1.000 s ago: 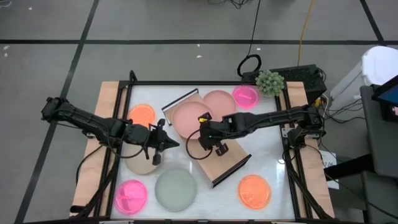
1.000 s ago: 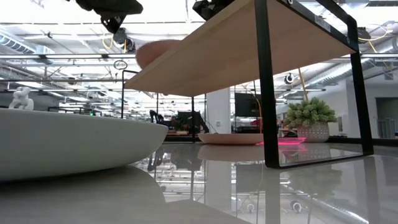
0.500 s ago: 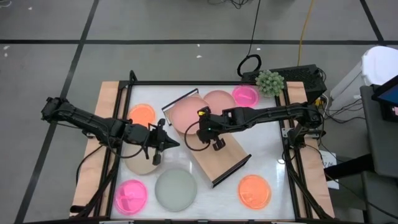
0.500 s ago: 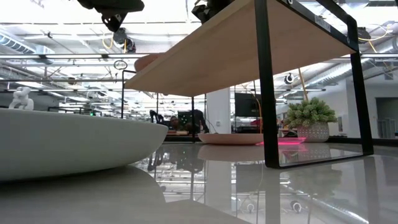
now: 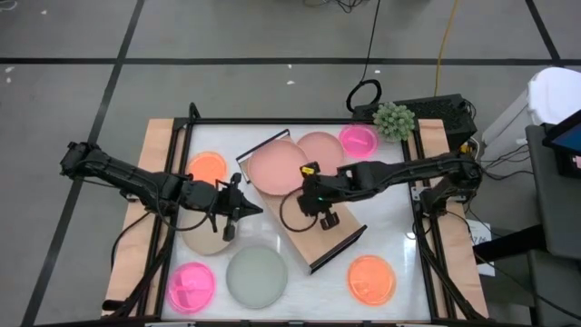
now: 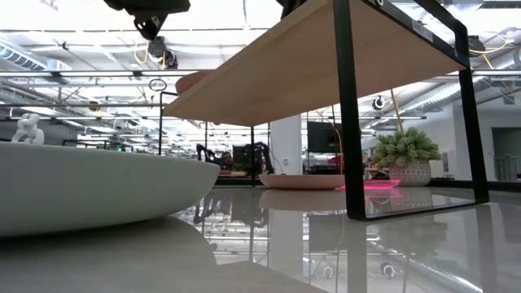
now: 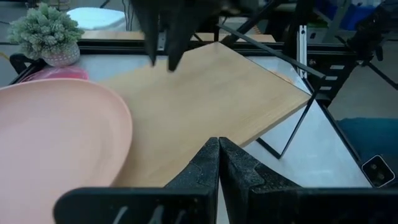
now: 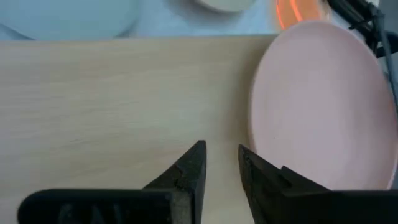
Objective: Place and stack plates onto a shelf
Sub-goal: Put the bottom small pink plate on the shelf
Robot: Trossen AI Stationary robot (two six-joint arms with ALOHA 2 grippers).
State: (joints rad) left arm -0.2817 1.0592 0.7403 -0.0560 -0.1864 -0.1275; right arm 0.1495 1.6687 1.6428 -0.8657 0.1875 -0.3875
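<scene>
One pink plate (image 5: pixel 278 167) lies on the shelf (image 5: pixel 313 213) at frame centre, leaving board free for more. The right hand (image 5: pixel 324 214) hovers beside it, fingers slightly apart; the left hand (image 5: pixel 238 211), fingers together, waits center-left.

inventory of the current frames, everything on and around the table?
Light-wood shelf with black metal ends: 1, table centre, diagonal.
Matte dusty-pink plates: 2; one on the shelf's far end, one behind it on the table.
Translucent orange plates: 2; far left, near right.
Translucent hot-pink plates: 2; far right, near left.
Beige plate: 1, left.
Grey-green plate: 1, near centre.
Potted green plant: 1, far right corner.
Left gripper: shut, above beige plate.
Right gripper: slightly open, over shelf.
</scene>
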